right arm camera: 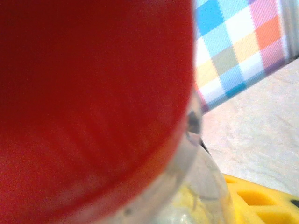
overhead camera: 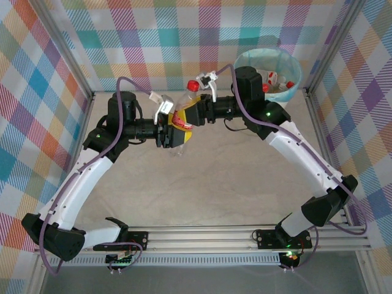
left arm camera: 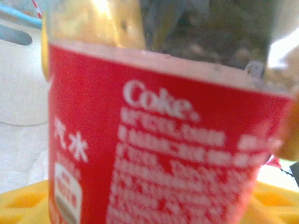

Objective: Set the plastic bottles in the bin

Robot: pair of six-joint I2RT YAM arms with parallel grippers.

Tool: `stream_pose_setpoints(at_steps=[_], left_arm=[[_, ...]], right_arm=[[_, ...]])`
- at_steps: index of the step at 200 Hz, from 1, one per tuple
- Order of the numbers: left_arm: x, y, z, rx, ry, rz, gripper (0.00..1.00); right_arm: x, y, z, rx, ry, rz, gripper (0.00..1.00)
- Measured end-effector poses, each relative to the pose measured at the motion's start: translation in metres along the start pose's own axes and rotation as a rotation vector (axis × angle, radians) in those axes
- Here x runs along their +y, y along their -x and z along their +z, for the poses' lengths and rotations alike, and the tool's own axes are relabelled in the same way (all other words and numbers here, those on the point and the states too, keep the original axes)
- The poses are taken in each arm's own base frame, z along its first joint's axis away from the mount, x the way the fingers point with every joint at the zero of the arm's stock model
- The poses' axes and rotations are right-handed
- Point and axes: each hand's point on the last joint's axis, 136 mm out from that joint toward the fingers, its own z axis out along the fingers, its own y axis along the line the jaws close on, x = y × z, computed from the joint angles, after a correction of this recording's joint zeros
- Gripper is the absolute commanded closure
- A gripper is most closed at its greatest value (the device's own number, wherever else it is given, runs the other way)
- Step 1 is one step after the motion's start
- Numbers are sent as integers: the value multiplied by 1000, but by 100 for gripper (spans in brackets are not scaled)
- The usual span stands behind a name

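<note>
Left end effector (overhead camera: 171, 133) and right end effector (overhead camera: 188, 115) met at one bottle (overhead camera: 192, 97) in mid-frame, above the counter (overhead camera: 233, 184). Yellow fingers (left arm camera: 45, 60) flanked the red label (left arm camera: 159, 140) in the left wrist view, but the left was opening. Whether the right gripped, I could not tell. The bottle's long axis ran up the frame, cap toward the top. The bin (overhead camera: 246, 60) lay to the upper right, well apart and nearer the right arm.

bottle (left arm camera: 159, 154): red label, white print, red cap | bin (overhead camera: 272, 60): light-blue liner | walls (overhead camera: 184, 37): pastel plaid | tabletop (overhead camera: 208, 184): beige | right gripper fingers (right arm camera: 261, 200): yellow
</note>
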Motion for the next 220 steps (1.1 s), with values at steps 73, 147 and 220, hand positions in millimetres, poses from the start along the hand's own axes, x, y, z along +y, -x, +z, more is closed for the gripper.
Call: stream_pose_setpoints(at_steps=[73, 147, 220], left_arm=[[-18, 35, -47, -169, 199, 168, 1], [-9, 31, -50, -165, 268, 225, 1], [16, 11, -34, -102, 285, 178, 2]], right_arm=[[-51, 96, -106, -200, -706, -308, 49], [-172, 143, -220, -136, -1417, -612, 48], [-285, 53, -216, 123, -1572, -501, 45]])
